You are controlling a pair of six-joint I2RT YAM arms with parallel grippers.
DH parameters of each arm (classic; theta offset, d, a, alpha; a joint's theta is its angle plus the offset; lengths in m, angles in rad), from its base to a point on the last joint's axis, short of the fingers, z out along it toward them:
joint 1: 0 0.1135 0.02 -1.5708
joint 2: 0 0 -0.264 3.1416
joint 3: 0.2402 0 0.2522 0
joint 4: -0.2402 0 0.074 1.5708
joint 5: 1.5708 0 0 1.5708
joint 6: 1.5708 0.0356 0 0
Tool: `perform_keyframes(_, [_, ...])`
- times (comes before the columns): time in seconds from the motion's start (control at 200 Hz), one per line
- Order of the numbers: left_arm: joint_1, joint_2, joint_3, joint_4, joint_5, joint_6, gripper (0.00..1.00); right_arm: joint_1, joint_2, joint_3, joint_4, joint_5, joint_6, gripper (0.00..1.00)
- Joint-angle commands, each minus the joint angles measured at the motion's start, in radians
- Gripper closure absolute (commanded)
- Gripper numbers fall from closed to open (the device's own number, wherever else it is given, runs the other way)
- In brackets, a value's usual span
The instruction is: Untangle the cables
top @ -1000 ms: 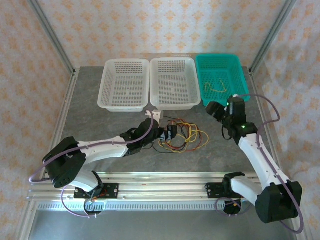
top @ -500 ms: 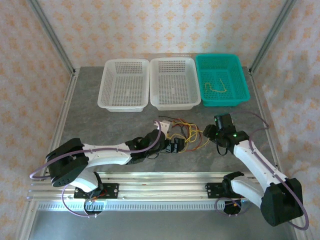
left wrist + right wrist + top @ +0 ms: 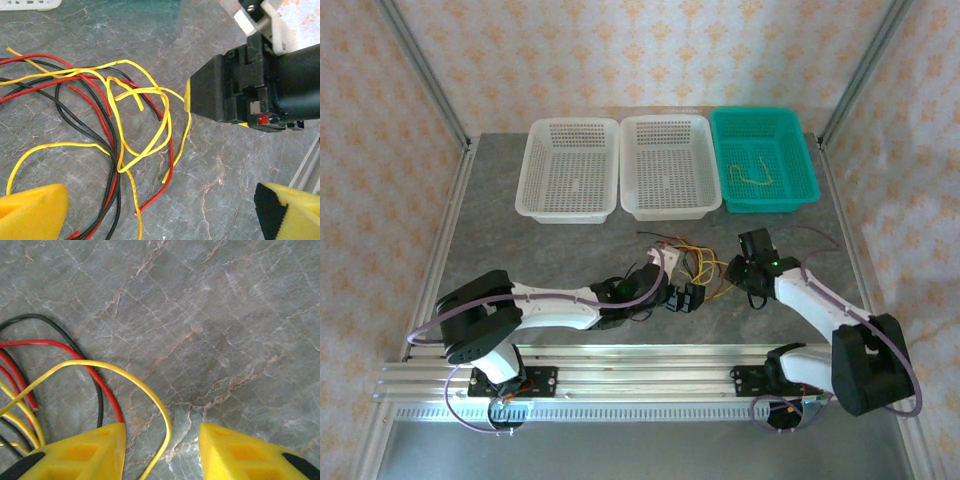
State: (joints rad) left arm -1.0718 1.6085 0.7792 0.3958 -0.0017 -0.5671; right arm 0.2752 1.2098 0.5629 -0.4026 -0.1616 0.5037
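Observation:
The cables [image 3: 692, 262], a tangle of thin red, black and yellow wires, lie on the grey table between my two grippers. In the left wrist view the red [image 3: 170, 165], black [image 3: 75, 117] and yellow [image 3: 150, 92] strands cross one another. My left gripper [image 3: 160, 215] is open wide over the tangle's near side, touching nothing. My right gripper [image 3: 162, 452] is open at the tangle's right edge, and a yellow cable loop [image 3: 150, 392] runs between its fingers without being clamped. Red [image 3: 95, 377] and black [image 3: 50, 319] strands pass beside its left finger [image 3: 85, 452].
Two white baskets [image 3: 569, 213] [image 3: 665, 211] and a green basket [image 3: 767, 205] stand in a row at the back. A yellow cable [image 3: 750, 178] lies in the green one. The right gripper's black body [image 3: 240, 90] sits close beside the tangle. An aluminium rail [image 3: 640, 375] runs along the near edge.
My right arm has come down from beside the green basket to the tangle's right edge, and its jaws have narrowed around a yellow loop. The left arm has shifted right and nearer.

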Motion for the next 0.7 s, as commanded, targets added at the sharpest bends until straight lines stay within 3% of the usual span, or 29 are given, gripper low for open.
perform_keyframes(0.0, [-0.002, 0.006, 0.033, 0.032, -0.027, 0.018, 0.03, 0.004, 0.043, 0.007, 0.038, 0.010, -0.036, 0.58])
perform_keyframes(0.355, [0.003, 0.044, 0.074, 0.010, -0.022, 0.021, 0.03, 0.005, 0.136, 0.003, 0.102, -0.013, -0.050, 0.65])
perform_keyframes(0.696, [0.070, 0.023, 0.068, 0.009, -0.020, 0.002, 0.04, 0.005, 0.129, 0.013, 0.081, 0.000, -0.076, 0.83])
